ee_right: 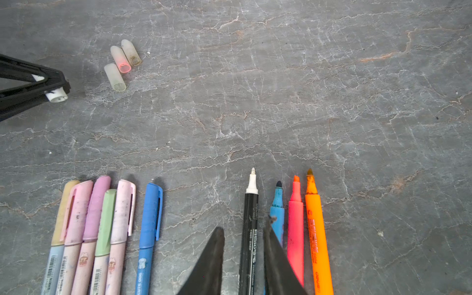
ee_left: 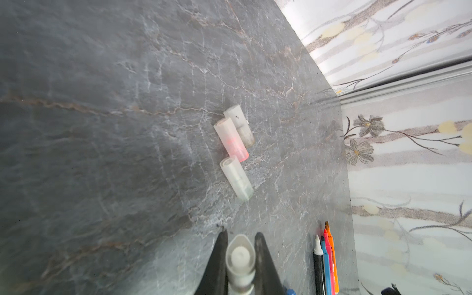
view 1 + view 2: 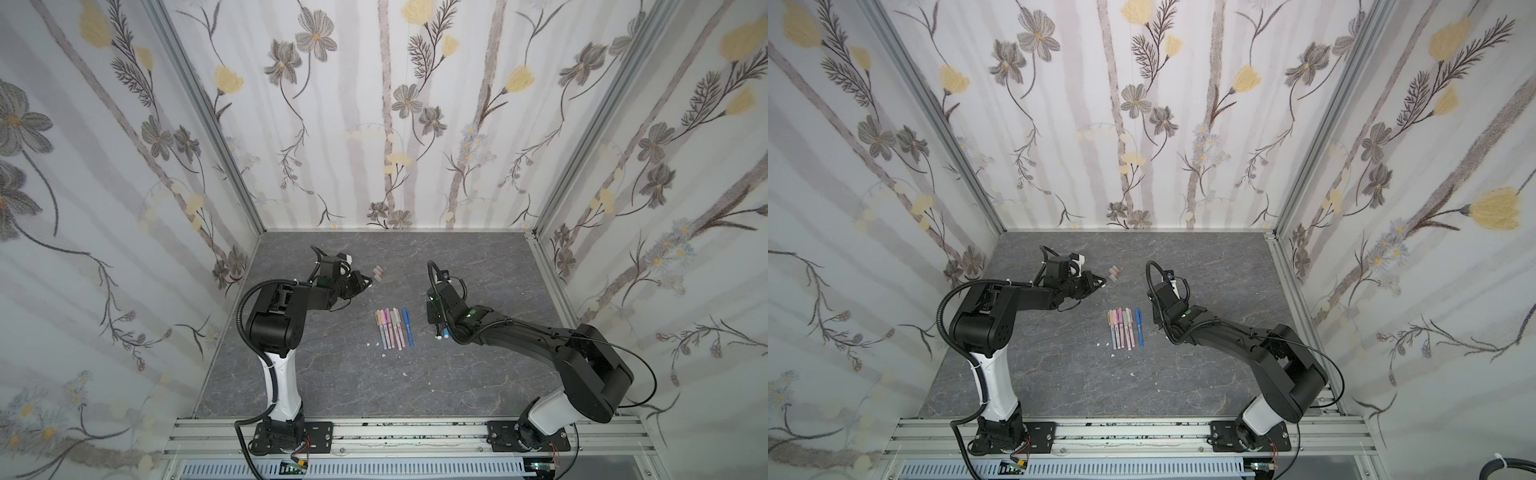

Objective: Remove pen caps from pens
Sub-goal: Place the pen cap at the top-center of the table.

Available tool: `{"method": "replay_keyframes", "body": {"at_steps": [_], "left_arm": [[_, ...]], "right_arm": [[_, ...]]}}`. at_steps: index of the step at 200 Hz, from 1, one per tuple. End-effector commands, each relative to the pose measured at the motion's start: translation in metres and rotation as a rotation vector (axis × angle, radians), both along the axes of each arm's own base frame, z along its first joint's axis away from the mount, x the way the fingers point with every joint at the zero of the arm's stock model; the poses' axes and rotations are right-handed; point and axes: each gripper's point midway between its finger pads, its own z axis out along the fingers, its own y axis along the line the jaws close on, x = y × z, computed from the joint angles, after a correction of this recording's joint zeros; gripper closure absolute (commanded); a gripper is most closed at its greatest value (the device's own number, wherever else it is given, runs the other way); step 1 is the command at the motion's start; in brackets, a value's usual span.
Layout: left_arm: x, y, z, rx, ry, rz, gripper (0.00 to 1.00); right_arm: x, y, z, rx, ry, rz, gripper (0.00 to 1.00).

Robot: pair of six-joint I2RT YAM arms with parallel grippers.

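Left gripper: the left gripper [image 2: 241, 236] has its jaws pinched on a short white plastic pen cap [image 2: 240, 258], which seems to hang just above the grey marble-patterned tabletop [image 2: 102, 127].
Cap pile: three stubby frosted plastic caps lie together, far of the pen rows and left of centre. One is greyish [image 2: 238, 125], one is tinted pink [image 2: 231, 139] and one is clear [image 2: 236, 178]. They are a little beyond the held cap.
Right gripper: the right gripper [image 1: 244, 224] straddles a slim black marker pen with a bare white nib [image 1: 249, 229]. Tabletop shows on both sides of the barrel, so the jaws look narrowly parted, not clamped.
Uncapped row: right of centre, the black pen lies leftmost, beside a light blue marker [image 1: 277, 212], a pink-red marker [image 1: 295, 224] and an orange marker [image 1: 315, 229], all bare-nibbed.
Still capped: six slim pens [image 3: 392, 328] lie in the middle, caps pointing far. The dark blue one [image 1: 150, 217] sits slightly apart on the right.
Step in hand: likely setting the white cap down with the pile.
Doing it well: bring the cap low before parting the jaws, since a cylinder that drops will roll. Lay it alongside the three caps, not on top of them, and keep the fingers from nudging them.
Right arm: it should lift straight up, because one finger sits very close to the light blue marker.
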Motion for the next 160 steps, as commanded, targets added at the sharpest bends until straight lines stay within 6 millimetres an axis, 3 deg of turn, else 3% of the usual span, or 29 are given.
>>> {"method": "replay_keyframes", "body": {"at_steps": [1, 56, 101, 160], "left_arm": [[0.011, -0.005, 0.004, -0.011, -0.028, 0.016, 0.99], [0.015, -0.012, -0.014, -0.018, 0.003, 0.016, 0.96], [0.016, -0.01, -0.025, -0.005, 0.019, 0.026, 0.88], [0.02, -0.007, -0.028, 0.005, 0.02, 0.037, 0.81]], "right_arm": [[0.0, -0.002, 0.003, -0.003, -0.012, -0.007, 0.73], [0.0, -0.002, 0.002, -0.002, -0.009, -0.005, 0.73], [0.0, -0.002, 0.001, -0.004, -0.006, -0.004, 0.73], [-0.001, -0.002, -0.001, -0.005, -0.001, -0.001, 0.73]]}}
